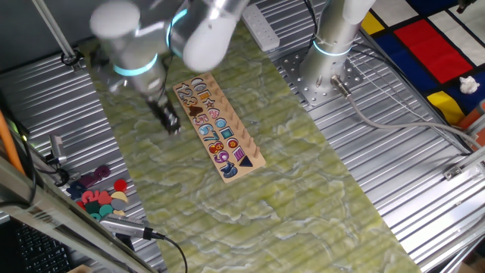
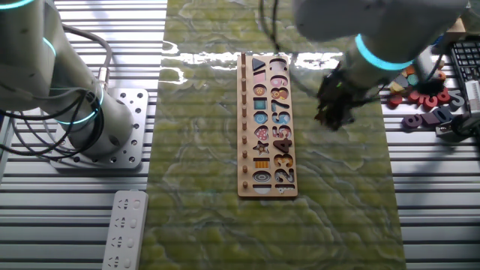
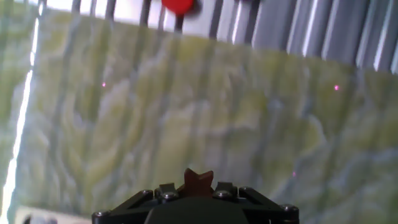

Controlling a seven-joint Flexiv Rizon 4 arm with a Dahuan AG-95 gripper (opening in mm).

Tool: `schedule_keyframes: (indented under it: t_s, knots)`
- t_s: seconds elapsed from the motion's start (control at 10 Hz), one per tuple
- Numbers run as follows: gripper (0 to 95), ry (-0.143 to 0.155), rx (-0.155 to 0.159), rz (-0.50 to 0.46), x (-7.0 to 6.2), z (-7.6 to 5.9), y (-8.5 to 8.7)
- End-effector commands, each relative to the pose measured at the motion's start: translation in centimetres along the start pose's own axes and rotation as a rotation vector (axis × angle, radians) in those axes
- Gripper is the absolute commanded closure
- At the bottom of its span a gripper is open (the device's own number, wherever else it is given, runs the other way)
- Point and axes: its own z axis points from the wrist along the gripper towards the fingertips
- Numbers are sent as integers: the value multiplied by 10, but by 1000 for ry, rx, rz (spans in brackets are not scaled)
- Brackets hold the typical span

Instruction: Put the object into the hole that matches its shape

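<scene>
The object (image 3: 198,179) is a dark reddish-brown star piece held at the end effector (image 3: 198,186). In the hand view its upper points rise just above the end effector body, between two screw-headed finger mounts. The end effector is clamped on the object.

In one fixed view the end effector (image 1: 168,121) hangs over the green mat (image 1: 288,197), just beside the long side of the puzzle board (image 1: 220,130) and apart from it. In the other fixed view the end effector (image 2: 334,112) is blurred and lies between the puzzle board (image 2: 266,127) and the loose pieces (image 2: 424,94). The object cannot be made out in either fixed view.

The other fixed view shows the hole (image 2: 262,134), a star-shaped recess in the column of shapes about midway along the board, with round and number shapes around it. One fixed view shows the same recess (image 1: 199,117) less clearly. The hand view shows a corner of the board at the bottom left; otherwise it shows only mat, ribbed metal at the top edge and one red loose piece (image 3: 179,5).

The desk (image 1: 394,182) is ribbed aluminium covered in the middle by the marbled green mat. A second arm's base (image 2: 112,127) stands bolted on a plate beside the mat. A white power strip (image 2: 125,229) lies on the desk near it. A panel of red, yellow and blue squares (image 1: 424,38) sits beyond the desk.
</scene>
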Motion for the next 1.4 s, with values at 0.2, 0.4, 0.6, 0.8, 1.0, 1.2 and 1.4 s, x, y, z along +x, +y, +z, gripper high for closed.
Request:
schedule_keyframes:
  t_s: [0.2, 0.4, 0.6, 0.8, 1.0, 1.2, 1.4]
  knots:
    - [950, -12, 7, -5, 45, -6, -17]
    - [950, -11, 9, -14, 70, -9, -23]
    - [950, -6, 8, -16, 79, -11, -25]
    - [950, -4, 8, -8, 89, -8, -24]
    - [950, -7, 9, -5, 99, -6, -24]
    - [950, -5, 10, -3, 108, -3, -22]
    - [950, -7, 12, -5, 116, 2, -21]
